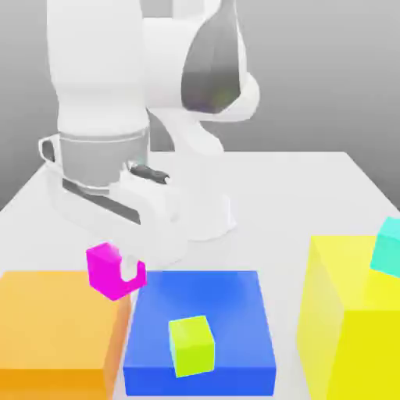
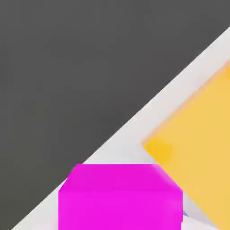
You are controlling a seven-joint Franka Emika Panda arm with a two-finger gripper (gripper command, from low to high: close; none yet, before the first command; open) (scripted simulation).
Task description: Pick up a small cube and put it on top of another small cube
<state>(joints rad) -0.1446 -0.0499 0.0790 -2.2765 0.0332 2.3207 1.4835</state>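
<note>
The gripper [image 1: 131, 269] is closed on the pink cube [image 1: 109, 275], holding it in the air near the neighbouring edges of the orange block [image 1: 55, 316] and the blue block [image 1: 205, 301], as the exterior view shows it. In the hand view the cube sits close to the camera, with the orange block beyond it. The lime cube [image 1: 192, 345] rests on the blue block, towards its front edge, and the cyan cube [image 1: 388, 248] is on the tall yellow block [image 1: 336, 297] at the exterior view's right. Either could be meant as the base, and picking the wrong one would spoil the job. If the lime cube is the target, a carry that is too low could knock it off that front edge; it also looks turned relative to the blue block, so a release without matching its angle may leave the pink cube overhanging and ready to tip. If it is the cyan one, too little lift could drive the held cube into the yellow block's side. Either way, letting go too high could make the cube bounce off, while pressing down too far could shove the lower cube away.
</note>
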